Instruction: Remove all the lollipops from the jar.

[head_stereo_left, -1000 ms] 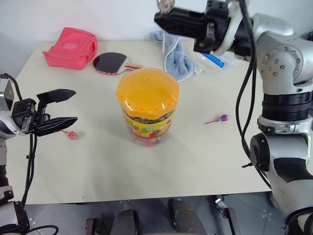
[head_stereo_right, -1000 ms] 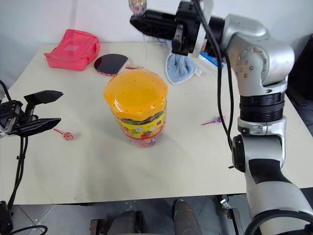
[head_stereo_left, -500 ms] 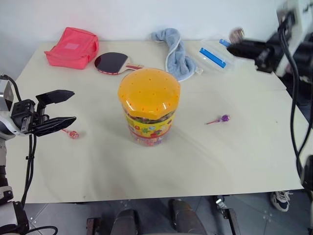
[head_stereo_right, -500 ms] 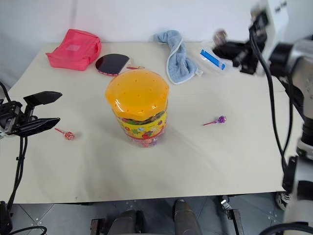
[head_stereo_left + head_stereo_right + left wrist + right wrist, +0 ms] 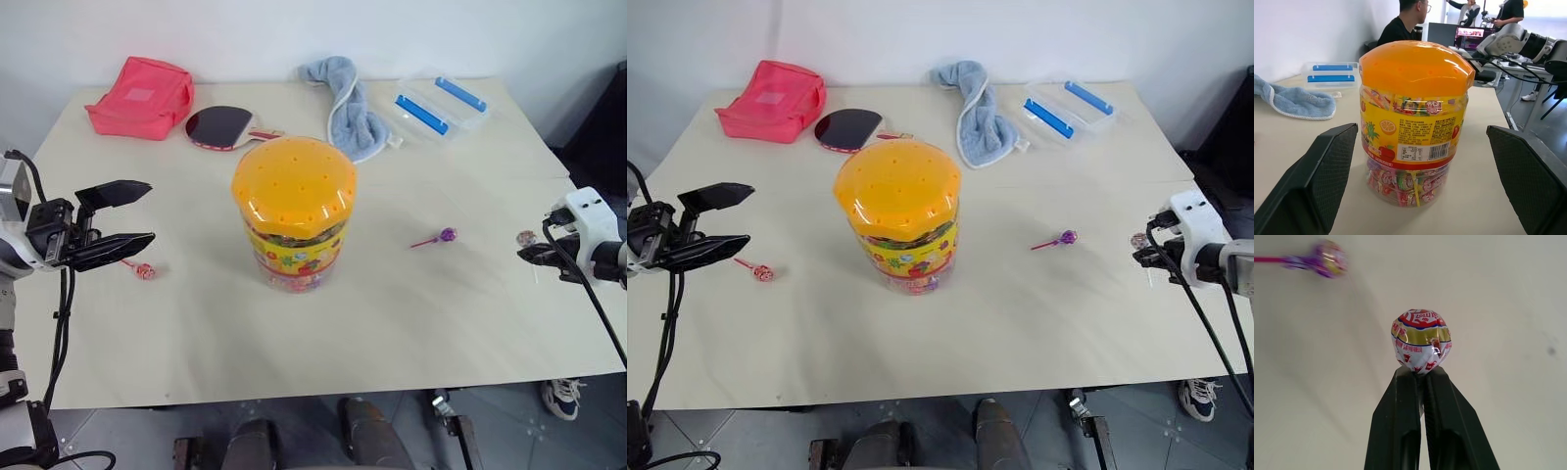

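Lollipop [image 5: 1421, 340] pinched at right claw [image 5: 1422, 377] tips

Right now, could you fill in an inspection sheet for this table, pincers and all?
Surface: beige table.
Job's things: lidded jar mid-table; red lollipop and purple lollipop lying loose.
Clutter: pink pouch, paddle, blue towel, clear box along the far edge.
Pincers: left pincer open, empty; right pincer shut on white lollipop.
Cables: black cable below left arm.
Surroundings: people at desks in left wrist view.
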You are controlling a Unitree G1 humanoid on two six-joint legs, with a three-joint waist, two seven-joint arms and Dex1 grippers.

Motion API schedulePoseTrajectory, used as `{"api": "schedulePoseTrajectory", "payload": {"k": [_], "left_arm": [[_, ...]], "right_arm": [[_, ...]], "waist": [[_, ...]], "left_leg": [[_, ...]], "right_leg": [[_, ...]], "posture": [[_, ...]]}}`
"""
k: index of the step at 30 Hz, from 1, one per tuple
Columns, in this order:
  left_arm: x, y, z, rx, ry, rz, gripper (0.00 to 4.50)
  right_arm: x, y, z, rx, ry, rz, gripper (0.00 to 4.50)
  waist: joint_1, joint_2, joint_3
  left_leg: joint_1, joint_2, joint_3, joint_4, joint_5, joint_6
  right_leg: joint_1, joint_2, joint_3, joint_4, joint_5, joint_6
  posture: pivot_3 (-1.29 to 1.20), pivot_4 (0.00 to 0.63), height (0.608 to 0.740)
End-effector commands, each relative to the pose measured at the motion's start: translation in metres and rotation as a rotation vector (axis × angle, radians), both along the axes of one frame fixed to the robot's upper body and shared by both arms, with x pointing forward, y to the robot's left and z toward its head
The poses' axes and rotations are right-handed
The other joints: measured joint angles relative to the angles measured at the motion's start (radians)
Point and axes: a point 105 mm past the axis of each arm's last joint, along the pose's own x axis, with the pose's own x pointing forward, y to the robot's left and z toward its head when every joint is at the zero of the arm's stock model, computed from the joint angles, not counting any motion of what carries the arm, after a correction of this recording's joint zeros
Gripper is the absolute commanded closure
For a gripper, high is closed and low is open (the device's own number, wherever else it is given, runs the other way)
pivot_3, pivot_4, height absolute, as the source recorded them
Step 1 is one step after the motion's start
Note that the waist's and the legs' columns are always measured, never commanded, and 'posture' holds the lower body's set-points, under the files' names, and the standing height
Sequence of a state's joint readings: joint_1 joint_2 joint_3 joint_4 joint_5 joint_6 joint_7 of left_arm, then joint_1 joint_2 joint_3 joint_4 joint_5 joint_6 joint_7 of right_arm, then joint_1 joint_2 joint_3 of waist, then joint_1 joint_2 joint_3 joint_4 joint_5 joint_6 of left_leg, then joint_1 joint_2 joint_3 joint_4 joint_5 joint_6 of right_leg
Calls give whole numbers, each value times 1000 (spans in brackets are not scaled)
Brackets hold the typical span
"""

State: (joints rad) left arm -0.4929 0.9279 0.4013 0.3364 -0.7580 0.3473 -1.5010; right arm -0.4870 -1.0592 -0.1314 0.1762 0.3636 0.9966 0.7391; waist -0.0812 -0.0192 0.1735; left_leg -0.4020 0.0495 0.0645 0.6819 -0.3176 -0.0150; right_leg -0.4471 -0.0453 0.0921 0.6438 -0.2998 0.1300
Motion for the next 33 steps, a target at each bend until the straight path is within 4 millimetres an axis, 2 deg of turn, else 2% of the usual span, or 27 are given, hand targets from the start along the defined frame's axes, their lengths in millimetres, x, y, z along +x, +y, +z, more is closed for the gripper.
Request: {"api": "schedulePoseTrajectory", "payload": {"k": [1, 3, 4, 6, 11, 14, 16, 19, 23, 27, 30, 33], "left_arm": [[-2, 4, 2, 43, 16, 16, 0], [-2, 6, 2, 43, 25, 22, 0], [-3, 6, 2, 43, 30, 21, 0], [-3, 8, 0, 55, 61, 41, 0], [-1, 15, -2, 86, 74, 113, 0], [5, 19, -6, 119, 72, 191, 0], [2, 17, -9, 130, 55, 175, 0], [2, 18, -15, 134, 84, 185, 0], [2, 18, -17, 132, 86, 190, 0], [2, 21, -23, 130, 97, 193, 0], [2, 28, -32, 129, 114, 229, 0], [-1, 31, -33, 112, 121, 253, 0]], "right_arm": [[5, -9, -5, -11, -17, -36, 4456], [7, -14, -13, -9, -7, -57, 4456], [8, -14, -15, -5, -6, -54, 3921], [8, -13, -18, 2, -4, -50, 3410], [4, -14, -19, 6, -1, -42, 1793], [-2, -8, -12, 21, -21, 3, 736], [-12, 1, 5, 30, -73, 100, 39], [-25, 30, 38, 91, -180, 279, 39], [-45, 76, 65, 139, -346, 574, 39], [-52, 108, 51, 161, -344, 781, 39], [-48, 126, 29, 161, -286, 868, 39], [-43, 134, 21, 184, -280, 894, 39]], "waist": [[0, 0, 0], [0, 0, 0], [1, 0, 0], [1, 1, 1], [1, 2, 1], [3, 2, 1], [6, 2, 1], [15, 4, 2], [24, 3, 2], [28, 2, 1], [29, 2, 1], [28, 2, 1]], "left_leg": [[0, 0, 0, 0, 0, 0], [0, 0, 0, 0, 0, 0], [0, 0, 0, 0, 0, 0], [0, 0, 0, 0, 0, 0], [0, 0, 0, 0, 0, 0], [0, 0, 0, 0, 0, 0], [0, 0, 0, 0, 0, 0], [0, 0, 0, 0, 0, 0], [2, 0, 0, 1, 0, 0], [2, 0, -1, 1, 0, 0], [2, 0, 0, 1, 0, 0], [2, 0, 0, 1, 0, 0]], "right_leg": [[0, 0, 0, 0, 0, 0], [0, 0, 0, 0, 0, 0], [0, 0, 0, 0, 0, 0], [0, 0, 0, 0, 0, 0], [0, 0, 0, 0, 0, 0], [0, 0, 0, 0, 0, 0], [0, 0, 0, 0, 0, 0], [0, -1, 0, 0, 0, 1], [2, 1, 0, 0, 0, 1], [3, 1, 0, 0, 0, 1], [2, 1, 0, 0, 0, 1], [2, 1, 0, 0, 0, 1]], "posture": [[0, 150, 740], [0, 150, 740], [0, 150, 740], [0, 150, 740], [0, 150, 740], [0, 150, 740], [0, 150, 740], [0, 150, 740], [0, 150, 740], [0, 150, 740], [0, 150, 740], [0, 150, 740]]}}
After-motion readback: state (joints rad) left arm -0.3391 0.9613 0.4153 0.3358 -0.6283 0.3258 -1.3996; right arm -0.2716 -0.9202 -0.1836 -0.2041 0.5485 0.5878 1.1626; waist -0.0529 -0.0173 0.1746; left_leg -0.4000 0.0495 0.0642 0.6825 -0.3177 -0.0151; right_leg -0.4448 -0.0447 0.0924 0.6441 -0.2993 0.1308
